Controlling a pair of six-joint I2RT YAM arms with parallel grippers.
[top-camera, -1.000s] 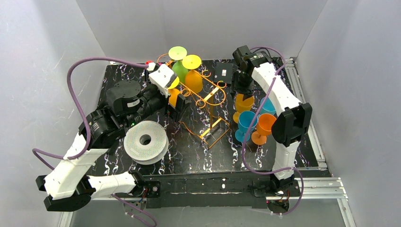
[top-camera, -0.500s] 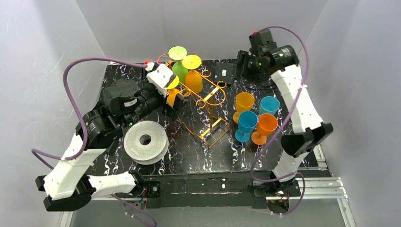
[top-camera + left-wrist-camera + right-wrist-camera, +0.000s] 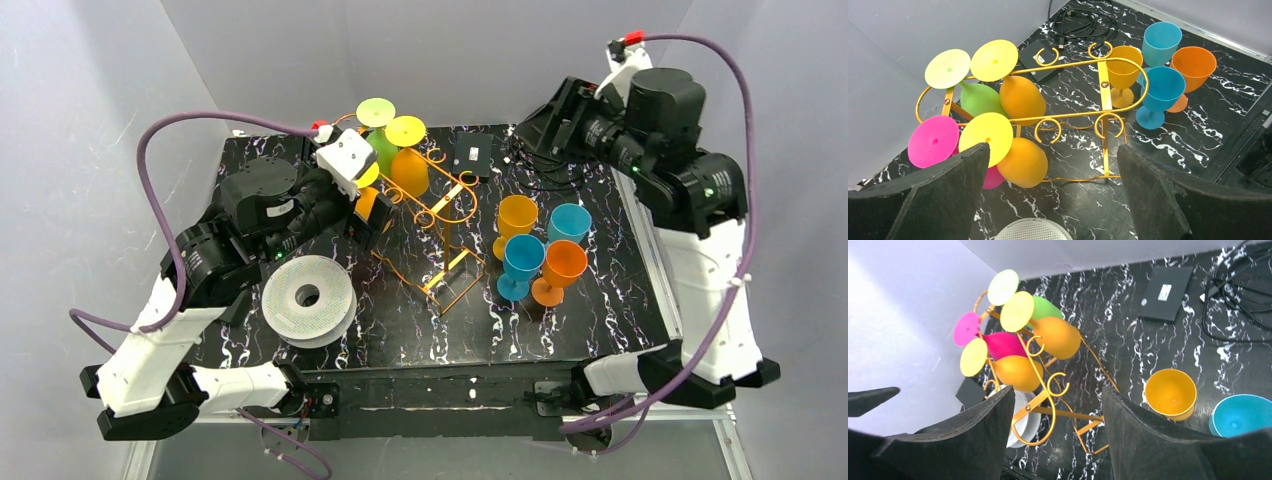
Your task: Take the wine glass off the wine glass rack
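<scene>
The orange-gold wire wine glass rack [image 3: 447,200] stands at the middle back. Hanging upside down at its left end are a green glass [image 3: 979,97], an orange glass [image 3: 1022,97], a pink glass [image 3: 933,141] and a second orange glass [image 3: 1024,162]. My left gripper [image 3: 365,215] is open and empty beside that end; in the left wrist view [image 3: 1053,147] the nearest orange glass lies just inside its left finger. My right gripper [image 3: 535,120] is open and empty, raised high at the back right, looking down on the rack [image 3: 1075,415].
Several glasses stand upright right of the rack: yellow-orange [image 3: 517,218], two blue [image 3: 569,222] [image 3: 522,258], orange [image 3: 563,262]. A white filament spool [image 3: 308,298] lies front left. A black box [image 3: 472,153] and cables [image 3: 545,165] lie at the back. Grey walls surround the table.
My right arm has lifted off the standing glasses and swung up and back to the right, its gripper empty. My left gripper has stayed by the rack's left end.
</scene>
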